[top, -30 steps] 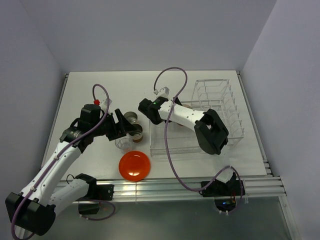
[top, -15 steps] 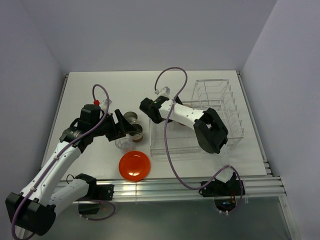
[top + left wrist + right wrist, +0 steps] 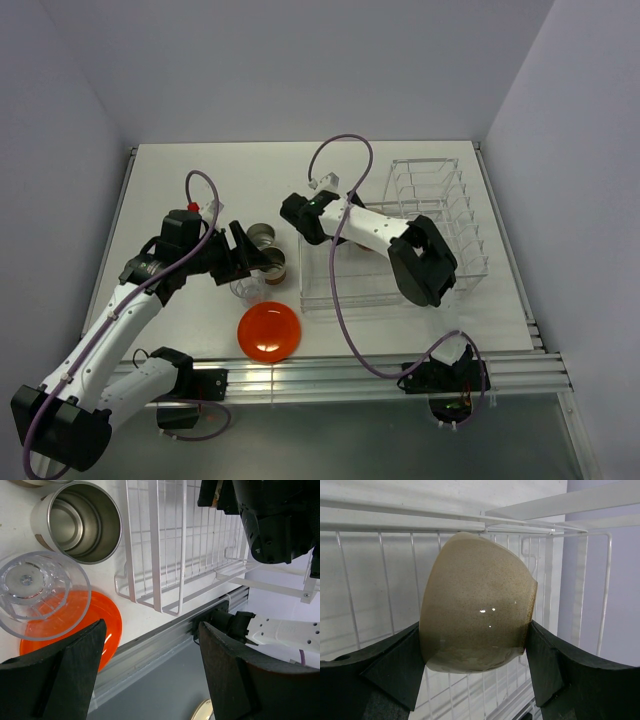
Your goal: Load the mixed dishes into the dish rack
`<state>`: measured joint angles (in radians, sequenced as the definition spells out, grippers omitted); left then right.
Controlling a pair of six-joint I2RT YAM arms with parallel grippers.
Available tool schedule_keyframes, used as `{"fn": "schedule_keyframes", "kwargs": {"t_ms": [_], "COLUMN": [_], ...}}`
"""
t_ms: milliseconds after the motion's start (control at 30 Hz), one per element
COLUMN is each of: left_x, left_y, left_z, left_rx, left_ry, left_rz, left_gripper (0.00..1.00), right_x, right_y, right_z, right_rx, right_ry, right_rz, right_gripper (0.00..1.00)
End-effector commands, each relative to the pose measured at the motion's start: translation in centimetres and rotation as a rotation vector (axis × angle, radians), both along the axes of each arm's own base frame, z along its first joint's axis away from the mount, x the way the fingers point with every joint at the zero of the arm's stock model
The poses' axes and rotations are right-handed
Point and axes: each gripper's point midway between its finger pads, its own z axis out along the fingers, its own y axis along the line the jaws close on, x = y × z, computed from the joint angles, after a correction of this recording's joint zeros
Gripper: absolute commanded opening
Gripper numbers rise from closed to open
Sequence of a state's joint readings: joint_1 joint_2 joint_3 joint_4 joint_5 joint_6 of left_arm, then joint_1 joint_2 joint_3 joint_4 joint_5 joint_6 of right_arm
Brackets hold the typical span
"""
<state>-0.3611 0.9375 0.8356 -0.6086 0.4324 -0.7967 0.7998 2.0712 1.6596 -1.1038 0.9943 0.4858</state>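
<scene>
Lit brightly and evenly from above, with the white worktop [image 3: 200, 180] left of the dish rack [image 3: 430, 225] almost washed out. Casts only faint, soft shadows under the rack wires. Puts small white glints on the beige bowl [image 3: 475, 615] against those wires. Renders the left claw [image 3: 151, 626], near the rack's corner, dark with soft-edged fingers [image 3: 60, 680]. Stays sharp elsewhere.

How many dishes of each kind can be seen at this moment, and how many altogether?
orange-red plate: 1
beige bowl: 1
brown cups: 2
clear glass: 1
Total: 5 dishes
</scene>
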Motion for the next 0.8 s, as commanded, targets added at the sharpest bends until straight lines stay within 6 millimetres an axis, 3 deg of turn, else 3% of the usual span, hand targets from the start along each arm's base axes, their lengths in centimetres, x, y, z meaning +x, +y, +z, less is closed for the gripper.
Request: {"fn": "schedule_keyframes", "kwargs": {"t_ms": [0, 100, 200, 767], "left_x": [0.3, 0.2, 0.1, 0.0], "left_y": [0.0, 0.0, 0.1, 1.0], "left_z": [1.9, 1.9, 2.0, 1.4], "left_rx": [-0.014, -0.012, -0.012, 0.030], "left_ry": [-0.072, -0.072, -0.074, -0.064], "left_rz": [-0.021, -0.021, -0.019, 0.011], "left_gripper": [0.80, 0.80, 0.80, 0.81], "right_x": [0.7, 0.6, 0.5, -0.4], "right_y": [0.3, 0.4, 0.4, 3.0], "right_z": [0.0, -0.4, -0.8, -1.8], "right_rx": [0.081, 0.100, 0.104, 0.325], "right_ry": [-0.022, -0.011, 0.002, 0.084], "right_rz": [-0.021, -0.018, -0.014, 0.065], "right_gripper": [0.73, 0.86, 0.91, 0.96]}}
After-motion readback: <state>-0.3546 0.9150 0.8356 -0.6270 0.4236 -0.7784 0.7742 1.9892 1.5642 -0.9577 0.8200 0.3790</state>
